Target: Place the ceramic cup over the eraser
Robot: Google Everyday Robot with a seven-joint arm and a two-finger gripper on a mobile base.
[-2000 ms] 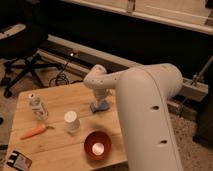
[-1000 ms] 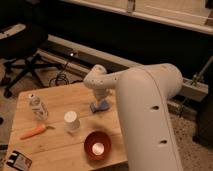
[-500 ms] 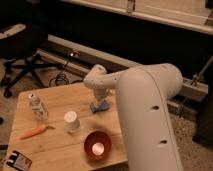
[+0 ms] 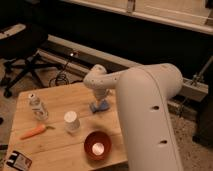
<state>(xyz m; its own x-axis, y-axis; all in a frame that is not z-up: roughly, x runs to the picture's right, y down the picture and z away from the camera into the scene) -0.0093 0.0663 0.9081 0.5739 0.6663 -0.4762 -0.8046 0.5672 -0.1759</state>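
Nothing has moved: the tool (image 4: 100,98) hangs, jaws apart, over the blue pad (image 4: 100,106) at the far right of the worktop (image 4: 55,100). The cup (image 4: 71,121) stands mid-worktop, open room around it; the eraser (image 4: 17,161) lies at the front-left corner.

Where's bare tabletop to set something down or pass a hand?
Free: back of the table behind bottle and ceramic cup; front strip between eraser and red bowl. Crowded: right side, gripper above the blue pad, arm overhead; carrot near bottle.
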